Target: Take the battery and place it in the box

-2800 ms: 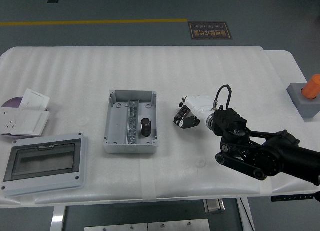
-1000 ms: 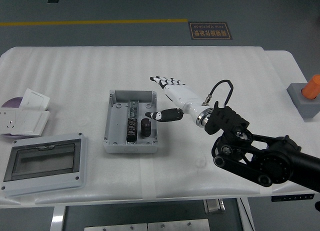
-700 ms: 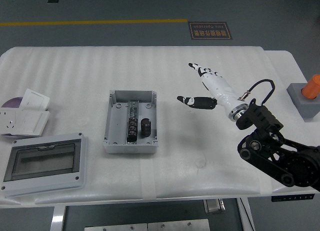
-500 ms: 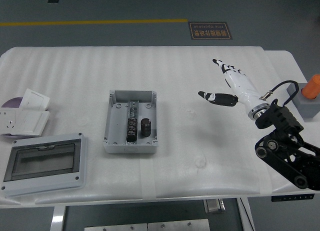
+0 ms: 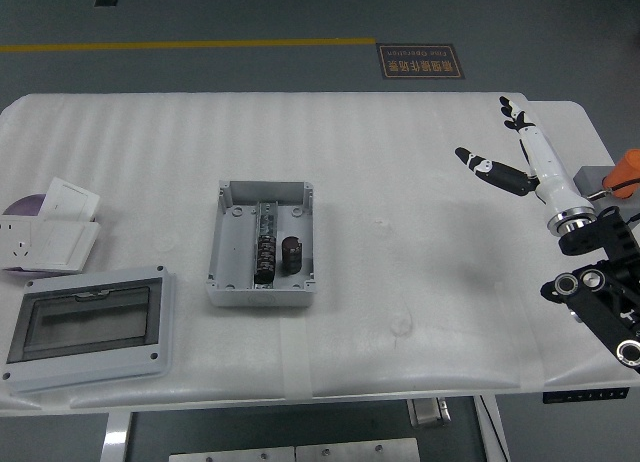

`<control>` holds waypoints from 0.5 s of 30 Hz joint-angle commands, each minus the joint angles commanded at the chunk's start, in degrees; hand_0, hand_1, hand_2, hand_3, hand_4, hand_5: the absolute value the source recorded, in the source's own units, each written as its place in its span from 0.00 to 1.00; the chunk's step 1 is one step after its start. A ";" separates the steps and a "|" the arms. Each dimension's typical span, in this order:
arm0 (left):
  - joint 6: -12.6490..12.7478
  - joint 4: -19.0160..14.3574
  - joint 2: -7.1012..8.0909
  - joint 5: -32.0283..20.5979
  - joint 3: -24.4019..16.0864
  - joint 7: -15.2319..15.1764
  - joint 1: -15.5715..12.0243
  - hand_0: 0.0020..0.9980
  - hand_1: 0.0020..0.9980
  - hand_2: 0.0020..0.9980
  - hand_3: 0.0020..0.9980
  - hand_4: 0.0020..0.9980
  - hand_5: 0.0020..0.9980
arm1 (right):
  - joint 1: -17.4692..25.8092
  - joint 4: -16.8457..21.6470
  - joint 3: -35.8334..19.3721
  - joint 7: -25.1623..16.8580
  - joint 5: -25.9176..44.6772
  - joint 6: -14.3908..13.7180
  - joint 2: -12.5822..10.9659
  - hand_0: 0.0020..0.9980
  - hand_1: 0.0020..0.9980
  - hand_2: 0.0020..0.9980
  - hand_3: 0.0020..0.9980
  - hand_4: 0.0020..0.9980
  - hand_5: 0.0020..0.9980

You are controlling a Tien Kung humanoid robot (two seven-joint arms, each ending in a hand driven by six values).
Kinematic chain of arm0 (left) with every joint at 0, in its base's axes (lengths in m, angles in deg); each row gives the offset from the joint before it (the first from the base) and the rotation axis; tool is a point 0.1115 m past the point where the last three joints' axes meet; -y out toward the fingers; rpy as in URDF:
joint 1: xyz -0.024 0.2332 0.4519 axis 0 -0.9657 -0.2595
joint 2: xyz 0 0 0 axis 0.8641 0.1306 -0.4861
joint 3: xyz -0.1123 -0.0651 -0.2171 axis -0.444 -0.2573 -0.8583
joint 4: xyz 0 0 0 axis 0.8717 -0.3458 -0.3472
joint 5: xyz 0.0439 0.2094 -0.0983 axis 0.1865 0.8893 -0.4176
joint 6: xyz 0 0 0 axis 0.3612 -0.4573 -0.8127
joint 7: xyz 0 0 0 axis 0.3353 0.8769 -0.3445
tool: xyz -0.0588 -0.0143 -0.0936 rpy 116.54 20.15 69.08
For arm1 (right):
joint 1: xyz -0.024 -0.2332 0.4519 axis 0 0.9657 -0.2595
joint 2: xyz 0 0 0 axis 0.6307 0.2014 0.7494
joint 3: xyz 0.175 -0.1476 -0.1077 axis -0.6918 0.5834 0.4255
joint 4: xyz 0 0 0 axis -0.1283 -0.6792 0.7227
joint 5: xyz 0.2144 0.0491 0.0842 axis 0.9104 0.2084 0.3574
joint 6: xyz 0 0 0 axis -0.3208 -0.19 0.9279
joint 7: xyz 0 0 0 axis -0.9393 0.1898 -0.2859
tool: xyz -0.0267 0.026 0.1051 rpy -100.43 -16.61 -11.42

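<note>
The battery point(image 5: 290, 255), a dark cylinder, lies inside the open grey plastic box point(image 5: 261, 244), in its middle on the central terminal strip, long axis roughly near-to-far. The right robot hand point(image 5: 512, 154) hangs well apart to the right, over the far right of the padded white counter point(image 5: 400, 282), white-shelled fingers spread, holding nothing, so placement looks done

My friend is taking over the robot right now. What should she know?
Right hand: open, holding nothing, over the table's far right side.
Left hand: not in view.
Battery: lying inside the grey box, on the terminal strip.
Done: the battery is in the box.
Left: nothing of the job seems to remain; the lid with a window lies apart at the near left.
</note>
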 joint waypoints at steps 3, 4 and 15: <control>0.02 0.04 -0.01 0.03 -0.03 0.01 0.10 0.62 0.64 0.51 0.56 0.52 0.42 | 1.66 0.66 -1.48 -3.33 4.75 0.82 0.87 0.92 0.89 0.95 1.00 0.89 0.53; 0.01 0.05 -0.04 0.04 -0.06 0.02 0.10 0.62 0.64 0.51 0.56 0.52 0.42 | 2.19 0.90 -1.90 -4.31 6.13 1.14 1.17 0.90 0.86 0.91 1.00 0.89 0.53; -0.21 0.04 -0.13 0.33 -0.35 0.10 0.03 0.62 0.64 0.51 0.56 0.53 0.42 | 5.67 1.84 -2.74 -12.16 22.34 3.90 2.64 0.89 0.85 0.86 0.96 0.86 0.49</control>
